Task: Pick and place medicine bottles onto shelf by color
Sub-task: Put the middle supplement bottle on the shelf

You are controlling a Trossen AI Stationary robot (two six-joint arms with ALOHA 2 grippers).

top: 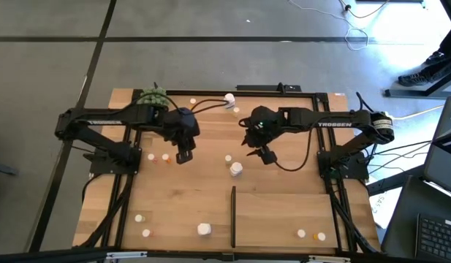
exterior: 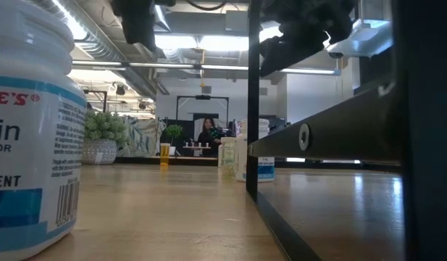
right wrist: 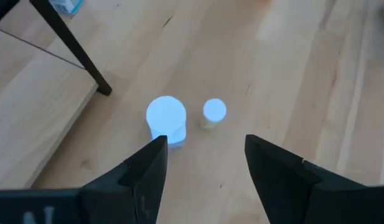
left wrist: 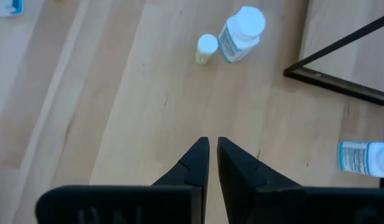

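While spread wide, the right gripper (right wrist: 204, 165) is hovered above two medicine bottles (right wrist: 215, 112).
Wrong bottle could be knocked since both stand close; left gripper (left wrist: 213, 163) is pressed together, empty.

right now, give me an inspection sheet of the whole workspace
surface: wood table, bare between items
job's things: small bottles scattered; chunky white bottle mid-table beside a tiny bottle; two bottles on the shelf
clutter: green plant ball at far edge
hands: left hand shut, empty, above the table; right hand open, empty, over the chunky bottle
cables: black cable looping under right arm; white cord on floor
surroundings: a person far off; grey floor
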